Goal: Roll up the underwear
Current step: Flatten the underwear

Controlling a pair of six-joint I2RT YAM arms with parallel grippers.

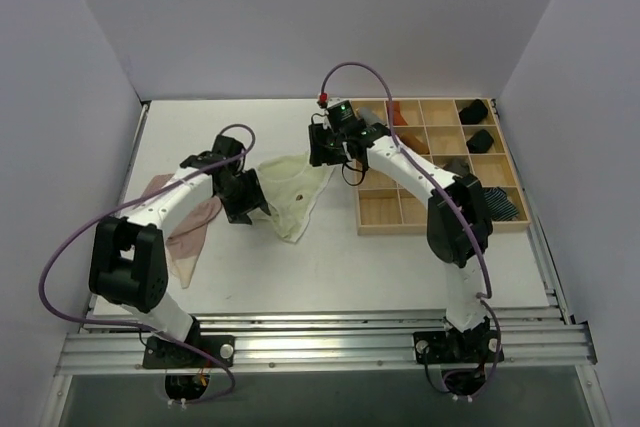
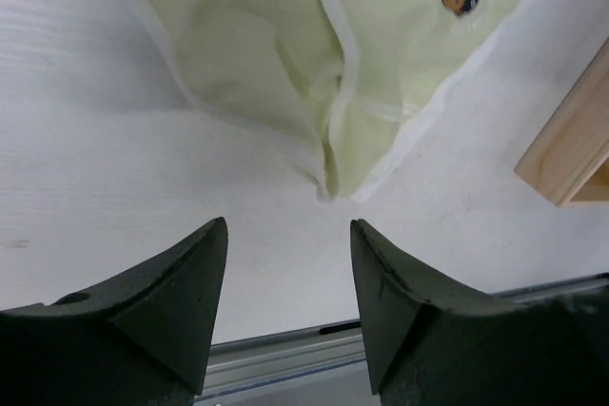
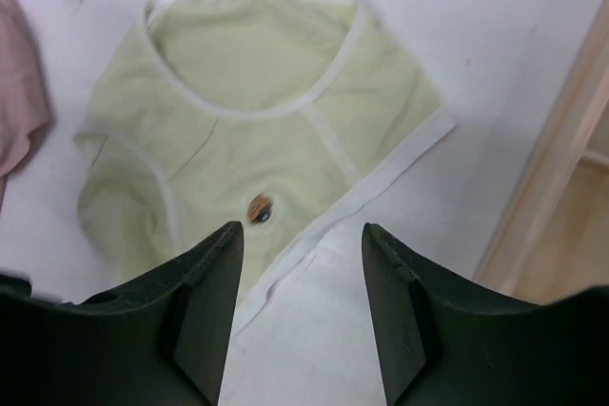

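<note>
**A:** Overhead first. Where's the cloth?

**B:** The yellow-green briefs (image 1: 292, 187) lie spread on the table (image 1: 250, 277), between my two sets of fingers. The pink briefs (image 1: 185, 237) sit well behind the left ones, partly under that arm. The wooden tray (image 1: 380, 219) is beside the right arm.

**A:** Left wrist?

**B:** The left gripper (image 2: 288, 225) is released, with nothing between the fingers. A creased point of the yellow-green briefs lies just ahead of the tips, not touching.

**A:** Right wrist?

**B:** The right gripper (image 3: 302, 228) is released too. The white-trimmed hem and a small badge (image 3: 260, 208) lie just ahead of one fingertip.

**A:** How would you start the roll?

**B:** I'd smooth the creases first. Then I'd pinch one hem with both grippers level and turn it over evenly, keeping it tight.
</note>
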